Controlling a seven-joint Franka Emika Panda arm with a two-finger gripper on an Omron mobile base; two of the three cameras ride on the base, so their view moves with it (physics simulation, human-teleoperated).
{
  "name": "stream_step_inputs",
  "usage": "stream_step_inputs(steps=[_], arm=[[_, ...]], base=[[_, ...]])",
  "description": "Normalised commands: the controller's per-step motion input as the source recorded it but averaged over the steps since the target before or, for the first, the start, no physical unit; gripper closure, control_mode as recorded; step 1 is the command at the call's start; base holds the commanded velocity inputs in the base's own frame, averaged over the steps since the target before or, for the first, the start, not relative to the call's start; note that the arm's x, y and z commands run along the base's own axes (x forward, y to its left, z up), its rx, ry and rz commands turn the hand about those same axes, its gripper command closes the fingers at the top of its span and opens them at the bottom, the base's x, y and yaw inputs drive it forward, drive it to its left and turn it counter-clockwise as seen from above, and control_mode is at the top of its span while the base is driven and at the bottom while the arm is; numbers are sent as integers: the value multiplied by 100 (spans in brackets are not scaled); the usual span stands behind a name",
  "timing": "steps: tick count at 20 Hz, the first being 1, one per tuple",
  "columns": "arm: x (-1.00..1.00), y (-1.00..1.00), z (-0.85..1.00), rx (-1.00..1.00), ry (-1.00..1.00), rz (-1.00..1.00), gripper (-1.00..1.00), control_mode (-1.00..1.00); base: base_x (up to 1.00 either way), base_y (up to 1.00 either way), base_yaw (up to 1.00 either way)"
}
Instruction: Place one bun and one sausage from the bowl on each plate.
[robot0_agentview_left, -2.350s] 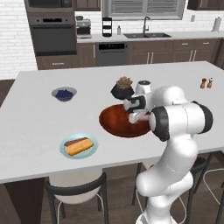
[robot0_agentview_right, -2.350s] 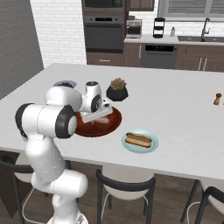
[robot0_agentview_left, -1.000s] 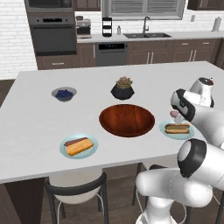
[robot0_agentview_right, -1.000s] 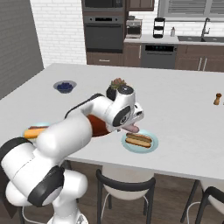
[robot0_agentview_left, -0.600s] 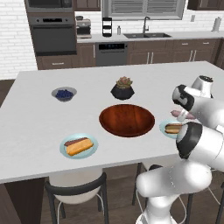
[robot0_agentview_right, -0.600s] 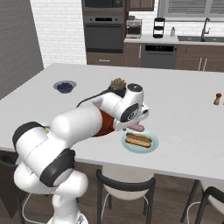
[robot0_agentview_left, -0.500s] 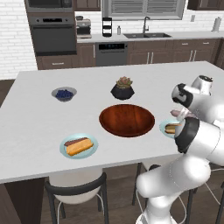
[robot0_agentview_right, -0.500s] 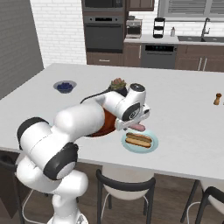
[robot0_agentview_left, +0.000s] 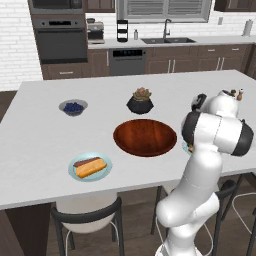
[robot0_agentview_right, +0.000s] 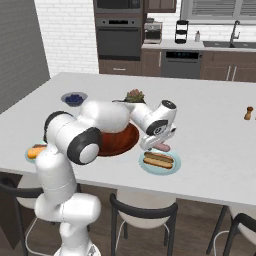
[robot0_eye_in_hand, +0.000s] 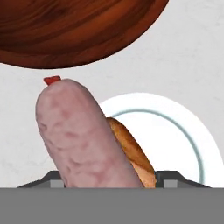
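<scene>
So a couple of seconds back the arm was over the bowl. By this point it had swung across to the right-hand plate, bringing the last sausage with it. The sausage hung just above that plate, right by the gripper, next to the bun already lying there.

Honestly couldn't tell if the fingers were pinching the sausage or had let go; it hid them in the hand view.

The bowl looked empty, and the left plate had its bun and sausage. So I'd say this drop was the last bit of the job, as long as the sausage didn't roll off the rim.

All of it sat on a big white island counter, with a little blueberry bowl and a potted succulent further back. Dark cabinets, ovens, a sink and white brick lined the far wall, with stools tucked under the near edge.
</scene>
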Motion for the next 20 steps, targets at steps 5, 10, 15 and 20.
stream_step_inputs(steps=[5, 10, 15, 20], arm=[[60, -17, -37, 2, 2, 10, 100, -100], [44, -17, -31, 1, 4, 8, 100, -100], [23, -2, -49, 0, 9, 4, 100, -100], [1, 0, -28, 0, 1, 5, 100, -100]], base=[[0, 0, 0], [0, 0, 0], [0, 0, 0], [0, 0, 0]])
